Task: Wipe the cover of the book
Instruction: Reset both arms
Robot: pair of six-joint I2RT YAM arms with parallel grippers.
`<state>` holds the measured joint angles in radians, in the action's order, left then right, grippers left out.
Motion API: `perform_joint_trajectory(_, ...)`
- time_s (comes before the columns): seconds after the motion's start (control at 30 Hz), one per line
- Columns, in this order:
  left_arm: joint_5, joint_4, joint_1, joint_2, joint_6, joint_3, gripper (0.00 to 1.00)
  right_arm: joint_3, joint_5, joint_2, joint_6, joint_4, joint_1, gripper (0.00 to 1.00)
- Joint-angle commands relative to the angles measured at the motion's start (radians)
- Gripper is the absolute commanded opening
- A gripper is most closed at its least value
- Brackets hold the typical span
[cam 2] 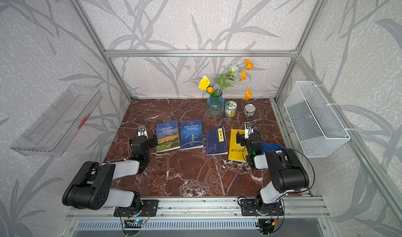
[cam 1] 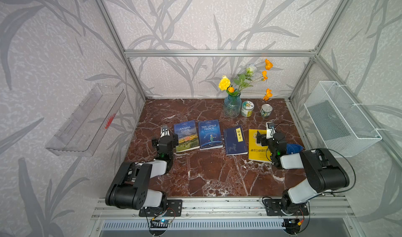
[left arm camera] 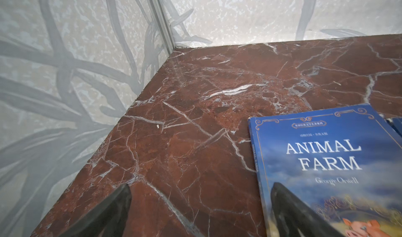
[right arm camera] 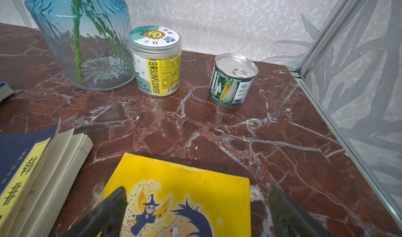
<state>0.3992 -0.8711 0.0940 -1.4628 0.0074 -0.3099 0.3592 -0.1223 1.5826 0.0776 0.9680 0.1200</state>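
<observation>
Several books lie in a row on the marble table [cam 1: 206, 177]: Animal Farm [cam 1: 186, 135], The Little Prince [cam 1: 209, 134], a dark blue book [cam 1: 235, 141] and a yellow book [cam 1: 256, 146]. A crumpled blue cloth [cam 1: 293, 147] [cam 2: 272, 146] lies right of the yellow book, partly hidden by the right arm. My left gripper [cam 1: 165, 138] [left arm camera: 201, 185] is open, straddling Animal Farm's [left arm camera: 326, 159] left edge. My right gripper [cam 1: 269, 135] [right arm camera: 196, 190] is open above the yellow book's [right arm camera: 185, 181] far right corner. Neither holds anything.
A blue glass vase [cam 1: 232, 106] with flowers, a sunflower-seed jar [cam 1: 247, 108] and a small tin can [cam 1: 266, 110] stand at the back right. A white wire basket [cam 1: 339, 118] hangs on the right wall, a clear tray [cam 1: 87, 120] on the left wall.
</observation>
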Motion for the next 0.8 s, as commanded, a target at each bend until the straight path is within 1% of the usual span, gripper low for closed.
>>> perform_joint_trajectory(0.0, -0.032, -0.227, -0.024, -0.101, -0.025, 0.010, 1.00, 0.003, 0.002, 0.002, 0.005, 0.029, 0.003, 0.99)
perform_joint_trajectory(0.03, -0.024, -0.238, -0.022, -0.116, -0.020, 0.005, 1.00, 0.003, 0.003, 0.002, 0.005, 0.029, 0.003, 0.99)
perform_joint_trajectory(0.07, -0.018, -0.188, -0.022, -0.105, -0.028, -0.007, 1.00, 0.004, 0.003, 0.002, 0.005, 0.028, 0.003, 0.99)
perform_joint_trajectory(0.13, -0.038, -0.022, -0.024, -0.050, -0.045, -0.049, 1.00, 0.004, 0.003, 0.002, 0.005, 0.028, 0.003, 0.99)
perform_joint_trajectory(0.2, -0.050, -0.054, -0.033, -0.077, -0.038, -0.057, 0.99, 0.003, 0.003, 0.002, 0.006, 0.029, 0.003, 0.99)
perform_joint_trajectory(0.27, -0.050, -0.019, -0.033, -0.060, -0.046, -0.058, 0.99, 0.003, 0.003, 0.002, 0.006, 0.030, 0.004, 0.99)
perform_joint_trajectory(0.33, -0.050, -0.041, -0.033, -0.071, -0.040, -0.058, 0.99, 0.004, 0.002, 0.002, 0.006, 0.030, 0.003, 0.99)
perform_joint_trajectory(0.4, -0.054, -0.018, -0.033, -0.061, -0.046, -0.060, 1.00, 0.003, 0.003, 0.002, 0.006, 0.029, 0.003, 0.99)
perform_joint_trajectory(0.77, -0.064, -0.015, -0.038, -0.066, -0.046, -0.066, 1.00, 0.003, 0.003, 0.002, 0.005, 0.029, 0.003, 0.99)
